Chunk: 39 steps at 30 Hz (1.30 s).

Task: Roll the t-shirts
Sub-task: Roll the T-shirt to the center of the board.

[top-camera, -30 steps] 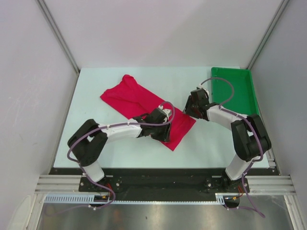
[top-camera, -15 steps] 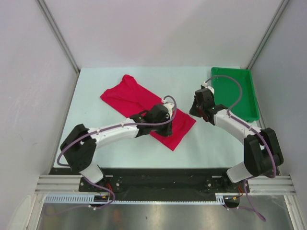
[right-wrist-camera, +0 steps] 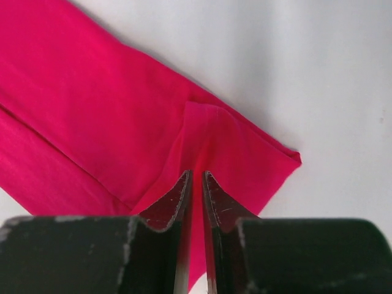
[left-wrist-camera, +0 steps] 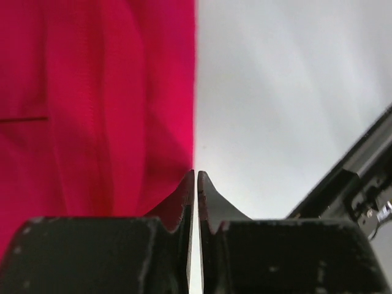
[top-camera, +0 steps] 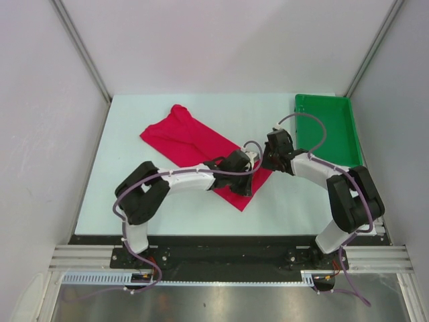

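Observation:
The crimson t-shirt (top-camera: 191,137) lies as a long folded strip, running diagonally from back left to front middle of the table. My left gripper (top-camera: 248,186) is at the strip's near right end. In the left wrist view its jaws (left-wrist-camera: 196,174) are shut to a thin slit right on the t-shirt's straight edge (left-wrist-camera: 92,110), and only pale table shows through the slit. My right gripper (top-camera: 268,161) is at the strip's right corner. It (right-wrist-camera: 197,174) is shut on a raised ridge of the t-shirt (right-wrist-camera: 110,110), with red filling the gap.
A green tray (top-camera: 328,131) stands at the back right, just behind the right arm. The table's black front rail (left-wrist-camera: 355,190) shows at the right of the left wrist view. Grey walls close in the left and right sides.
Both grippers have closed from wide open. The left gripper has slid right to the t-shirt's near right edge. The right gripper has settled on the right corner, where fabric now bunches.

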Each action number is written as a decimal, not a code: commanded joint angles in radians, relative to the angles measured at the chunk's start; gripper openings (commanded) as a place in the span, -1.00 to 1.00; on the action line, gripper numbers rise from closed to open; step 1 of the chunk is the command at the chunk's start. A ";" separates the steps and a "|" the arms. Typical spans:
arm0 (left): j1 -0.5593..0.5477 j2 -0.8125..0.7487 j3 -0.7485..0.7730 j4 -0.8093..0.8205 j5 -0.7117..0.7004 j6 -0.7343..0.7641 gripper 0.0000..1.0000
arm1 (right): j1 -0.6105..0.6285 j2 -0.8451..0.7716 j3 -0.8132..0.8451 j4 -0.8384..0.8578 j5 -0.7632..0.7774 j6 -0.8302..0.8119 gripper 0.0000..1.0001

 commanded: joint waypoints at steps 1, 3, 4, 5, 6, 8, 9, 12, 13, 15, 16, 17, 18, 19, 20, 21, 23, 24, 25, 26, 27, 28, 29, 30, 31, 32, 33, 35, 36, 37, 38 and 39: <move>0.064 0.030 0.060 0.029 -0.062 -0.022 -0.86 | 0.003 0.039 0.000 0.080 -0.034 0.010 -0.70; 0.078 0.039 0.069 0.011 -0.079 -0.024 -0.87 | 0.003 0.059 0.000 0.095 -0.069 0.004 -0.69; 0.091 0.040 0.066 0.009 -0.085 -0.025 -0.87 | 0.003 0.065 0.000 0.109 -0.077 0.002 -0.68; 0.098 0.037 0.057 0.009 -0.085 -0.027 -0.87 | 0.003 0.072 0.000 0.118 -0.077 -0.001 -0.67; 0.102 0.034 0.049 0.008 -0.087 -0.030 -0.87 | 0.002 0.082 0.000 0.124 -0.077 -0.005 -0.64; 0.110 0.031 0.028 0.011 -0.102 -0.033 -0.87 | -0.012 0.095 0.000 0.141 -0.080 -0.002 -0.51; 0.110 0.031 0.025 0.005 -0.108 -0.035 -0.87 | -0.017 0.101 0.000 0.149 -0.083 -0.002 -0.47; 0.110 0.033 -0.018 -0.002 -0.122 -0.038 -0.91 | -0.041 0.139 0.002 0.170 -0.101 -0.010 -0.42; 0.110 0.028 -0.035 0.006 -0.128 -0.044 -0.91 | -0.046 0.159 0.002 0.201 -0.104 -0.013 -0.42; 0.111 0.016 -0.078 0.005 -0.155 -0.048 -0.92 | -0.057 0.180 0.009 0.206 -0.103 -0.027 -0.39; 0.111 0.010 -0.087 0.003 -0.166 -0.044 -0.92 | -0.063 0.191 0.011 0.198 -0.106 -0.031 -0.39; 0.113 0.004 -0.106 0.006 -0.174 -0.041 -0.92 | -0.070 0.187 0.012 0.195 -0.109 -0.037 -0.39; 0.115 -0.016 -0.110 0.006 -0.180 -0.036 -0.92 | -0.070 0.179 0.012 0.190 -0.106 -0.042 -0.39; 0.115 -0.025 -0.112 0.003 -0.185 -0.029 -0.91 | -0.069 0.164 0.014 0.184 -0.091 -0.048 -0.38; 0.115 -0.036 -0.101 -0.009 -0.188 -0.026 -0.91 | -0.066 0.129 0.016 0.186 -0.083 -0.054 -0.35; 0.113 -0.058 -0.095 -0.017 -0.195 -0.015 -0.89 | -0.063 0.109 0.020 0.142 -0.072 -0.062 -0.33; 0.113 -0.084 -0.081 -0.041 -0.200 -0.015 -0.88 | -0.058 0.047 0.022 0.117 -0.061 -0.065 -0.32; 0.111 -0.111 -0.080 -0.046 -0.200 -0.013 -0.90 | -0.055 0.027 0.022 0.085 -0.055 -0.060 -0.31; 0.111 -0.127 -0.080 -0.054 -0.200 -0.018 -0.92 | -0.049 0.012 0.020 0.068 -0.051 -0.056 -0.32; 0.110 -0.142 -0.083 -0.058 -0.196 -0.019 -0.93 | -0.040 -0.019 0.020 0.052 -0.045 -0.054 -0.32; 0.104 -0.176 -0.089 -0.060 -0.191 -0.027 -0.93 | -0.009 -0.031 0.020 0.023 -0.011 -0.054 -0.32; 0.099 -0.188 -0.104 -0.058 -0.185 -0.032 -0.94 | 0.011 -0.042 0.019 0.009 0.008 -0.054 -0.34; 0.092 -0.202 -0.117 -0.054 -0.176 -0.038 -0.93 | 0.032 -0.054 0.017 -0.017 0.023 -0.053 -0.35; 0.088 -0.211 -0.127 -0.031 -0.147 -0.053 -0.94 | 0.064 -0.062 0.014 -0.023 0.043 -0.047 -0.36; 0.087 -0.217 -0.150 -0.019 -0.124 -0.061 -0.94 | 0.080 -0.066 0.000 -0.026 0.048 -0.041 -0.40; 0.082 -0.214 -0.161 -0.003 -0.110 -0.079 -0.96 | 0.090 -0.069 -0.009 -0.025 0.051 -0.033 -0.42; 0.081 -0.213 -0.170 0.020 -0.100 -0.085 -0.96 | 0.107 -0.071 -0.018 -0.022 0.049 -0.012 -0.45; 0.078 -0.201 -0.202 0.038 -0.102 -0.101 -0.98 | 0.118 -0.071 -0.055 0.004 0.032 0.002 -0.52; 0.078 -0.197 -0.215 0.046 -0.097 -0.104 -0.99 | 0.130 -0.065 -0.067 0.015 0.025 0.010 -0.57; 0.078 -0.194 -0.238 0.063 -0.099 -0.108 -0.99 | 0.135 -0.056 -0.076 0.021 0.020 0.018 -0.58; 0.078 -0.191 -0.248 0.066 -0.102 -0.116 -0.99 | 0.143 -0.050 -0.095 0.038 0.018 0.022 -0.58; 0.078 -0.190 -0.258 0.067 -0.109 -0.116 -1.00 | 0.144 -0.030 -0.103 0.046 0.011 0.025 -0.59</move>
